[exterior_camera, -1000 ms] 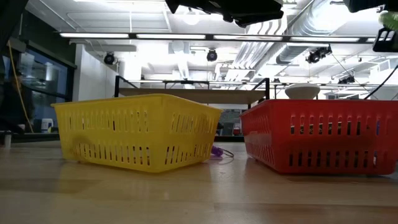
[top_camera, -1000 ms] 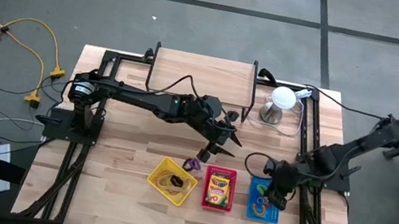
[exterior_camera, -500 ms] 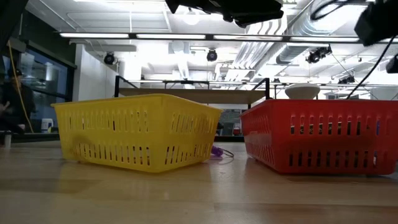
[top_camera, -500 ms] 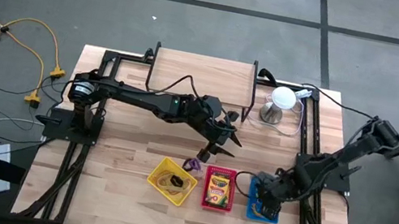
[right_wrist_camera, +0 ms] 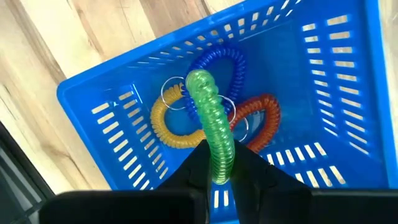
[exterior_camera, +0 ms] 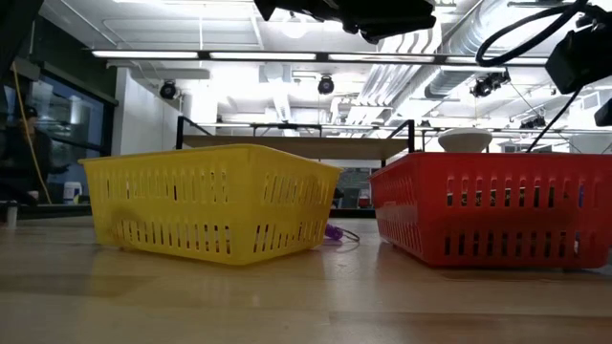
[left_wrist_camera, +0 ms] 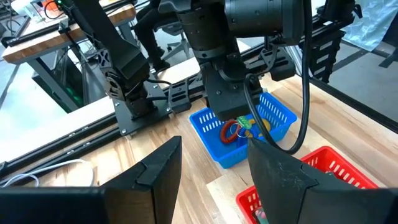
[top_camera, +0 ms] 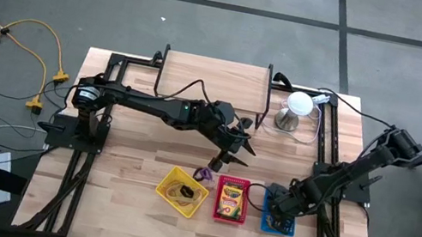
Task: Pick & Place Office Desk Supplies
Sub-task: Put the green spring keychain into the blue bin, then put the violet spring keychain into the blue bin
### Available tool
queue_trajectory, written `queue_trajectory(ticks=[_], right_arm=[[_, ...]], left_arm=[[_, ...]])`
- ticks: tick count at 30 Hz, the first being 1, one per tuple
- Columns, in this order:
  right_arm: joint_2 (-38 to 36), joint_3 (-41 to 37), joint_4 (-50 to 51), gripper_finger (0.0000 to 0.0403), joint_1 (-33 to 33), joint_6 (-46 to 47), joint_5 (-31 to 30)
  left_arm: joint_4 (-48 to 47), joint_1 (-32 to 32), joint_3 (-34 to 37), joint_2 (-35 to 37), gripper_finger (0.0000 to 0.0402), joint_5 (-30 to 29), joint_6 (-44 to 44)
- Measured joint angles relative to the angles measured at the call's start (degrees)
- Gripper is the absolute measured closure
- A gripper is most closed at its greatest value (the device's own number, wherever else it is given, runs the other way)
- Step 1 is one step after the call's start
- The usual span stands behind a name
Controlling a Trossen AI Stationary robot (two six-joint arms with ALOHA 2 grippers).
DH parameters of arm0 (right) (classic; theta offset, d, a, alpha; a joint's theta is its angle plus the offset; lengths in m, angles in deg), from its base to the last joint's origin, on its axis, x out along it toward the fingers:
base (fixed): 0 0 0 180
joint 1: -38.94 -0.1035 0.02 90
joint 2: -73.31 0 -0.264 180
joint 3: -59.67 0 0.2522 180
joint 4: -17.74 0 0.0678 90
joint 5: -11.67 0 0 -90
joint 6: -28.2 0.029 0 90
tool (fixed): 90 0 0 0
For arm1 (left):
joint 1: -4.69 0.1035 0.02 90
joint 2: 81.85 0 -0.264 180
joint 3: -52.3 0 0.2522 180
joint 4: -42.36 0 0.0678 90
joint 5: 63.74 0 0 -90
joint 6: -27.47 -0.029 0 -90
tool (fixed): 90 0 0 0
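Right gripper has come down since the earlier frame, staying over the blue slotted plastic basket; left arm hasn't shifted. Right wrist view: fingers pressed together, pinching a green coiled plastic ring by one end, the coil hanging into the blue basket. Lying on the basket floor under it: a blue coiled ring, a yellow coiled ring and a red-orange coiled ring, all overlapping, w/ thin metal key rings between them.

Left gripper hovers above the desk behind the basket row, fingers partly open, nothing between them. Left wrist view looks past those fingers at the right arm over the blue basket.

Three baskets sit in a row near the desk's front edge. Yellow slotted plastic basket, turned at an angle, holds tan rubber-band loops. Red slotted plastic basket, in the middle, holds a yellow-and-green crayon box. Small purple clip lies on the bare wood just behind the gap between yellow and red baskets; low view shows it there too.

Far side of desk: raised wooden shelf on black frame, and a white dome on a metal base near the right rear corner.
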Motion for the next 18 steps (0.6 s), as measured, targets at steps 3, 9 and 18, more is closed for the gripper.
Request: queue_trajectory(ticks=[3, 9, 18], right_arm=[[0.0, 0.0, -0.02, 0.0373, 0.0, 0.0, 0.01], [0.0, 0.0, -0.02, 0.0369, 0.0, 0.02, -0.05], [0.0, 0.0, 0.0, 0.0286, 0.0, 0.09, -1.48]], left_arm=[[0.0, 0.0, 0.02, 0.0, 0.0224, 0.0, 0.0], [0.0, 0.0, 0.02, 0.0, 0.0224, 0.0, 0.0], [0.0, 0.0, 0.02, 0.0, 0.0224, 0.0, -0.02]])
